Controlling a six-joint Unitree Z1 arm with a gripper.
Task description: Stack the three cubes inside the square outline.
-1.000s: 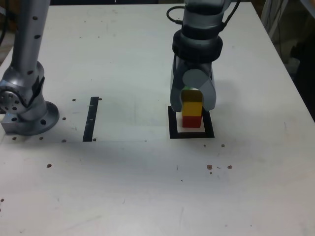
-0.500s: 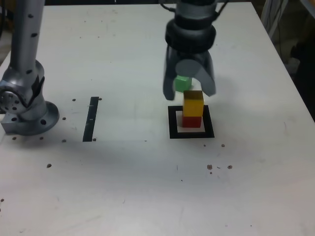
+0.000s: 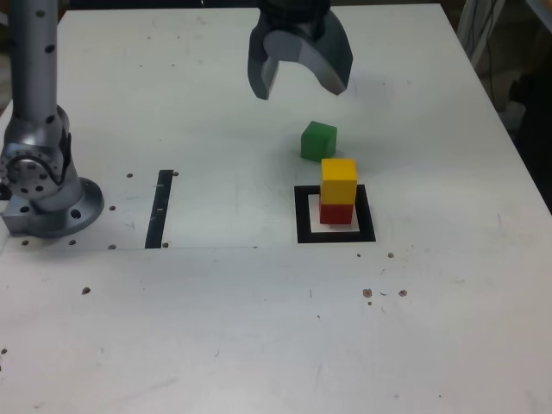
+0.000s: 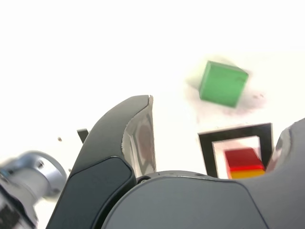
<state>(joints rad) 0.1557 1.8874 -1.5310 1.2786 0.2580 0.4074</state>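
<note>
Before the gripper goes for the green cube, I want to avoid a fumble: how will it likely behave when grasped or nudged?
The green cube looks solid with flat faces, so it probably stays stiff and slides rather than rolls. It is narrower than the open gripper, so likely light. It lies alone on the table, beside the stack, so a nudge may skid it.

The claw (image 3: 299, 79) hangs raised — jaws spread wide, gripping nothing.

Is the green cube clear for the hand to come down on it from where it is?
Probably yes. The green cube sits alone on the table, apart from the yellow cube on the red cube, and the hand hangs open and empty above it.
</note>
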